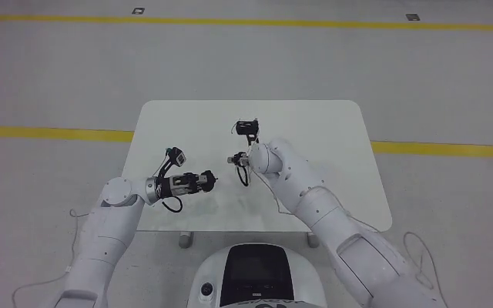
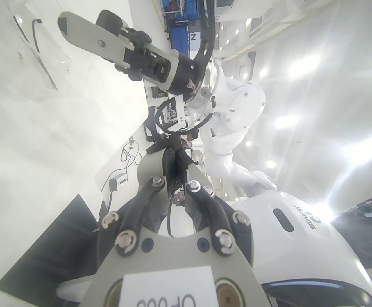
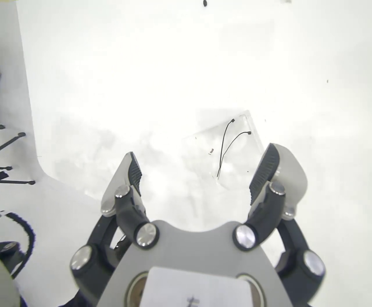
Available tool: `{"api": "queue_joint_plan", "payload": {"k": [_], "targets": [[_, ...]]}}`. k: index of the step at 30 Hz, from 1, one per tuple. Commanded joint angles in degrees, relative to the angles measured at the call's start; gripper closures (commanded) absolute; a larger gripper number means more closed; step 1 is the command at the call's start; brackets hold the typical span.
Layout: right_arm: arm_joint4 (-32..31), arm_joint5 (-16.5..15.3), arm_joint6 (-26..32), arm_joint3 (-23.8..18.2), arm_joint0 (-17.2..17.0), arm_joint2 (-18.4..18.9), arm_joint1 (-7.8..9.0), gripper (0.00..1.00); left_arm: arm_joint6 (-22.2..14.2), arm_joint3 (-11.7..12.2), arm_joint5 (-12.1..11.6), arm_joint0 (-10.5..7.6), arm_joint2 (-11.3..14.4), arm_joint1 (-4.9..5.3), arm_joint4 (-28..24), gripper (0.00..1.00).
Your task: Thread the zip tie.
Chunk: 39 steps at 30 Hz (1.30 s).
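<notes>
Here, the white table (image 1: 331,146) carries the work, and both arms reach over it from the near side: the left arm (image 1: 115,212) crosses the near-left part, while the right arm (image 1: 323,204) stretches from the near right toward the middle. The right claw (image 1: 248,127) sits toward the far middle of the table, farther from the robot than the left claw (image 1: 209,181), which hangs just left of centre, well apart from it. In its own wrist view the right claw (image 3: 202,152) is spread wide with nothing between its ribbed pads (image 3: 263,167), and it hovers above the table surface. The left claw (image 2: 173,155) is closed, its fingertips pressed together; a thin black strand (image 2: 169,215) runs back between its linkage bars, but I cannot tell whether this is a zip tie or whether the pads grip anything. A clear flat tray (image 3: 252,129) lies on the table near the right claw, on the surface below that claw's open fingers. On it rest two black zip ties (image 3: 224,144), thin and slightly curved, their tails close together at one end and their small square heads apart at the other. From the left wrist camera the same zip ties (image 2: 43,68) show on the tray, on the table beside the right claw (image 2: 82,20).
</notes>
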Motion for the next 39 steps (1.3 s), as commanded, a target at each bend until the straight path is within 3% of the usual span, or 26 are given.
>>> {"api": "queue_joint_plan", "payload": {"k": [1,10,22,28,39], "targets": [[-1.4,0.1,1.6,0.8,0.8,-0.4,-0.38,0.00,0.0,0.0,0.0,0.00,0.0,0.00,0.0,1.00],[-2.8,0.1,7.7,9.1,5.8,-0.1,-4.19,0.00,0.0,0.0,0.0,0.00,0.0,0.00,0.0,1.00],[-3.9,0.1,7.5,9.0,5.0,-1.4,-4.59,0.00,0.0,0.0,0.0,0.00,0.0,0.00,0.0,1.00],[-2.7,0.1,8.7,12.2,6.5,-1.7,-5.70,0.00,0.0,0.0,0.0,0.00,0.0,0.00,0.0,1.00],[-2.0,0.1,6.3,11.4,5.1,-0.5,-5.29,0.00,0.0,0.0,0.0,0.00,0.0,0.00,0.0,1.00]]}}
